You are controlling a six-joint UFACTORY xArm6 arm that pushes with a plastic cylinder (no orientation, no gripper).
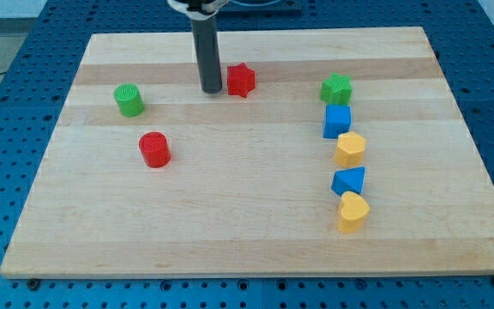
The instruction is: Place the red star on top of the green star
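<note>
The red star [241, 80] lies on the wooden board near the view's top, left of centre. The green star [336, 88] lies to its right, at the top of a column of blocks. My tip [211, 90] stands just left of the red star, close to it or touching it; I cannot tell which. The rod rises straight up from there to the view's top edge.
Below the green star a column runs down: a blue cube [337, 121], a yellow hexagon block [350, 149], a blue triangle block [349, 181], a yellow block [352, 212]. A green cylinder [129, 100] and a red cylinder [154, 149] stand at the left.
</note>
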